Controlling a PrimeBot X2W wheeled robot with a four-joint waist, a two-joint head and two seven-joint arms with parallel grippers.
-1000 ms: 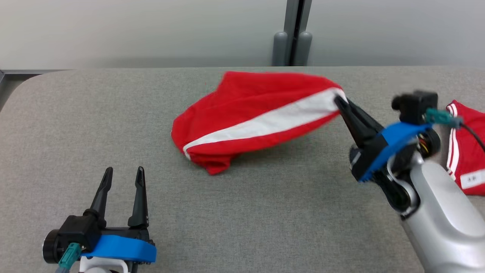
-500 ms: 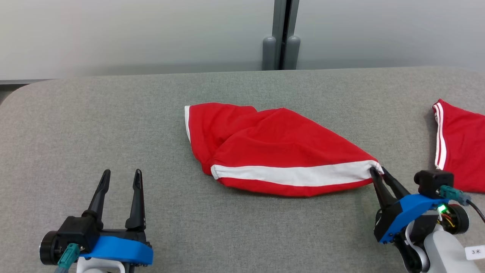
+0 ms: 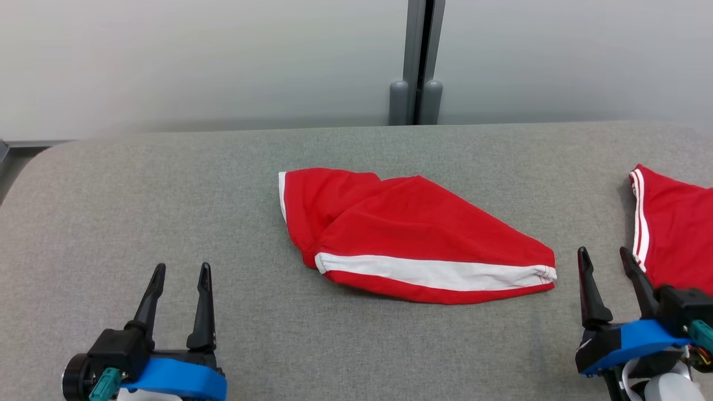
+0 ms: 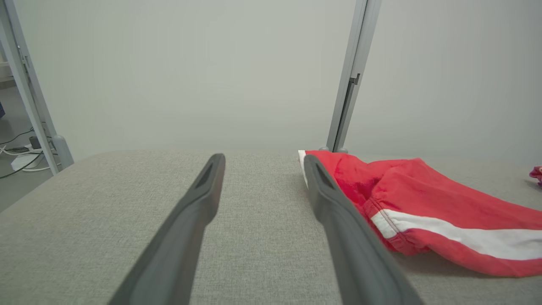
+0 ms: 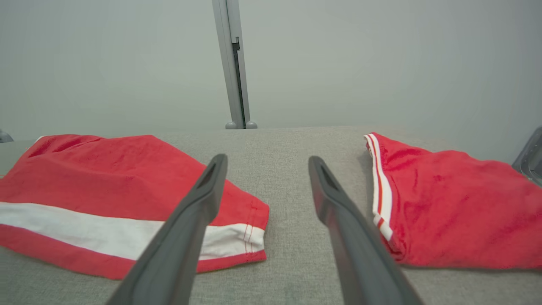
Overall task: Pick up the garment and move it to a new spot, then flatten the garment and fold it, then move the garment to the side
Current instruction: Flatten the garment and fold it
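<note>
The garment, red with a broad white band, lies loosely rumpled on the grey desk. It sits about midway between the desk's left and right edges, clear of both the far and the near edge. The white band runs along the side that faces the near edge. One layer of cloth is lapped over another at the garment's left end, where a thin white hem shows, and the right end tapers to a point. The right gripper is by the desk's near right corner, just beside that pointed end but apart from it. Its two dark fingers are spread wide and there is nothing between them. A second red garment with narrow white stripes lies at the right edge of the desk, close to the right gripper's outer finger, and the head view cuts part of it off. The left gripper is by the near left corner, well apart from the garment, with its fingers likewise spread and empty. A grey post stands behind the far edge against a pale wall.
</note>
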